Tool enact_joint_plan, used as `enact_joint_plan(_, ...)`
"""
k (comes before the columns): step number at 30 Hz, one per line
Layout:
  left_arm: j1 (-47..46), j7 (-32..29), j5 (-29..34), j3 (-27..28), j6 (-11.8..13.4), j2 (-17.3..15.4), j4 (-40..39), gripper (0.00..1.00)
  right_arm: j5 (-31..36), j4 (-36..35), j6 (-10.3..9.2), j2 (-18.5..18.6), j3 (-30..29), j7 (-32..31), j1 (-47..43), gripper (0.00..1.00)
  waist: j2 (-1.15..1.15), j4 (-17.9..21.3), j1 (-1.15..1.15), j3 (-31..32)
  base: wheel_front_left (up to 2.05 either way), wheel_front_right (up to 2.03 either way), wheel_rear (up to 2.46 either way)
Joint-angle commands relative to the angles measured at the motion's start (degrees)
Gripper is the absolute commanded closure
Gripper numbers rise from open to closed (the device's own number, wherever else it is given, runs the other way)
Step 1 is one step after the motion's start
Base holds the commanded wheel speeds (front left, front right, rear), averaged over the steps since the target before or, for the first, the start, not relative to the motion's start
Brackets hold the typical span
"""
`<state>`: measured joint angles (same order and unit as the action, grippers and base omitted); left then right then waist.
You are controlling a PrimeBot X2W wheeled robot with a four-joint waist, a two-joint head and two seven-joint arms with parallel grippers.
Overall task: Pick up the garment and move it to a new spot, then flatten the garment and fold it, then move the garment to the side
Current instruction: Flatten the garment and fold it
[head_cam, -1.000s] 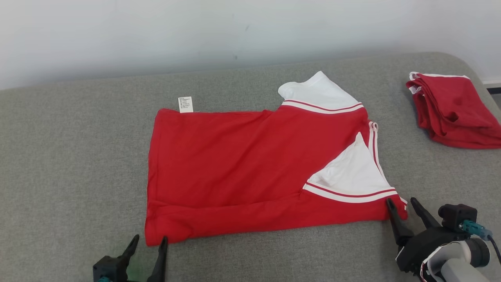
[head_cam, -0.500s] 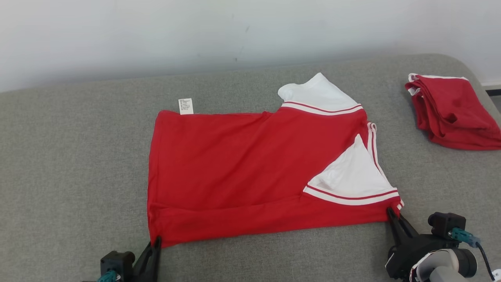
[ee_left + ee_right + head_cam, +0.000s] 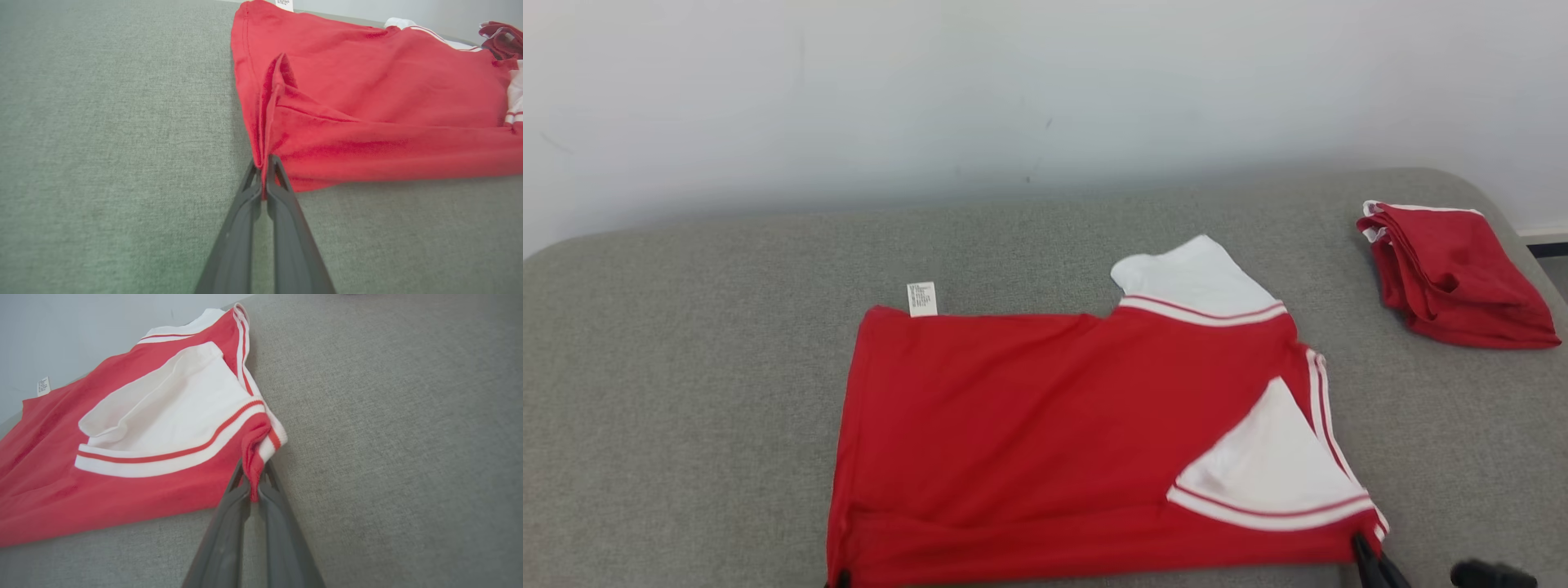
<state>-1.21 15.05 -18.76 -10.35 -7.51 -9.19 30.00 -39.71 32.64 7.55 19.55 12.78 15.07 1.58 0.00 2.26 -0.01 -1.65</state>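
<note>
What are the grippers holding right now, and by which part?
Both hold the red garment: the left gripper pinches its near left corner, the right gripper its near right corner.

The left claw point(image 3: 264, 161) and right claw point(image 3: 253, 467) each have long, dark grey, tapering fingers point(image 3: 287, 228).

garment point(image 3: 1029, 425): plain bright red body; white sleeves point(image 3: 1196, 273), each bordered by a white band carrying one thin red line; side trim point(image 3: 1321, 392) striped white and red. care label point(image 3: 921, 299): white with small dark print. folded cloth point(image 3: 1454, 273): the same red, with a narrow white edge. padded surface point(image 3: 686, 367): mid-grey, finely flecked weave. wall point(image 3: 1013, 82): pale grey-white with a few small dark marks. left gripper point(image 3: 264, 163) and right gripper point(image 3: 253, 469): plain dark grey fingers.
</note>
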Motion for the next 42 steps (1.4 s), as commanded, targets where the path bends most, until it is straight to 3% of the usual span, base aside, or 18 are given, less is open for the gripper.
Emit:
enact_joint_plan(1,0.96,0.16,0.57,0.48,0.15,-0.03,-0.22,1.00,0.31,-0.63,-0.12,0.05,-0.67,-0.13,-1.06,1.00,0.00,-0.13,0.01,0.14,0.00,0.00,0.00)
enact_joint_plan(10,3.48,0.16,1.36,1.22,0.15,0.66,-0.24,1.00,3.47,-7.01,-0.12,-1.87,-5.84,-4.75,-6.76,0.98,0.00,0.71,0.01,-0.24,0.00,0.00,0.00)
enact_joint_plan(11,3.12,0.16,1.81,1.47,0.15,0.66,-0.43,0.96,4.18,-7.31,-0.12,-2.09,-6.39,-4.87,-6.88,0.00,0.00,0.62,0.01,-0.19,0.00,0.00,0.00)
enact_joint_plan(13,2.71,0.16,2.40,1.91,0.14,1.03,-1.18,0.00,5.66,-8.17,-0.12,-2.76,-7.42,-4.45,-6.92,0.00,0.00,0.44,0.01,0.04,0.00,0.00,0.00)
enact_joint_plan(27,5.19,0.16,10.61,11.09,2.97,4.57,-18.86,0.00,15.10,-21.03,-0.12,-9.13,-14.22,0.11,-5.15,0.00,0.00,-0.44,0.01,1.39,0.00,0.00,0.00)
enact_joint_plan(32,5.46,0.16,12.64,11.94,3.38,5.60,-19.46,0.00,21.49,-24.39,-0.12,-11.53,-13.51,0.13,-6.09,0.00,0.00,-0.71,0.01,1.31,0.00,0.00,0.00)
enact_joint_plan(42,7.23,0.16,13.90,11.99,4.21,6.24,-17.26,0.00,26.25,-25.21,-0.12,-14.62,-12.62,0.14,-8.23,0.00,0.00,-0.90,0.01,1.20,0.00,0.00,0.00)
